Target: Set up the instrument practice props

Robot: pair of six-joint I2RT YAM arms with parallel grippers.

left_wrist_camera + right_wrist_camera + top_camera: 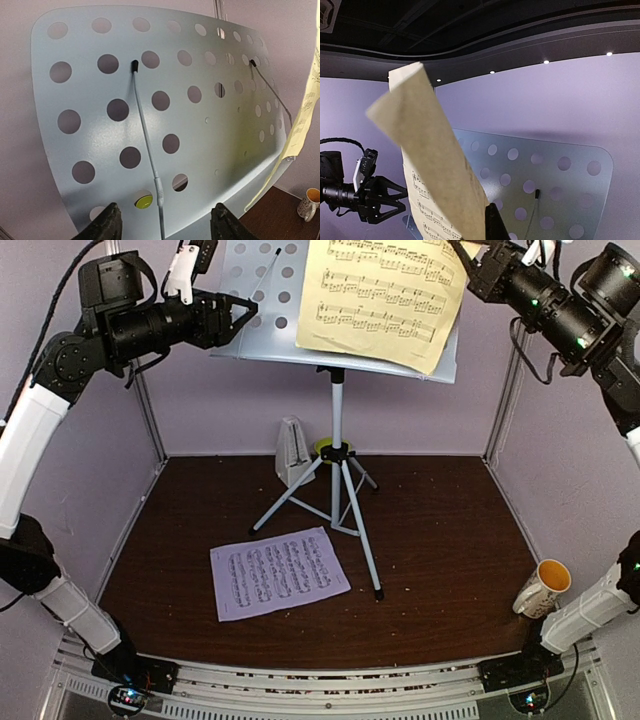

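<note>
The white perforated music stand [262,300] rises on its grey tripod [338,490] at the back of the table. The yellow sheet [385,295] leans on the stand's right half. My right gripper [470,255] is shut on that sheet's top right corner; in the right wrist view the yellow sheet [435,190] hides all but one finger [493,222]. My left gripper [245,315] is open just off the stand's left edge, and the stand's face [200,125] fills its wrist view beyond the open gripper [165,222]. The lilac sheet [278,573] lies flat on the table. The white metronome [293,450] stands behind the tripod.
A green bowl [325,447] sits behind the tripod's hub. A white mug with an orange inside [542,588] stands at the table's right front. Lilac walls and metal posts close in the brown table [440,540].
</note>
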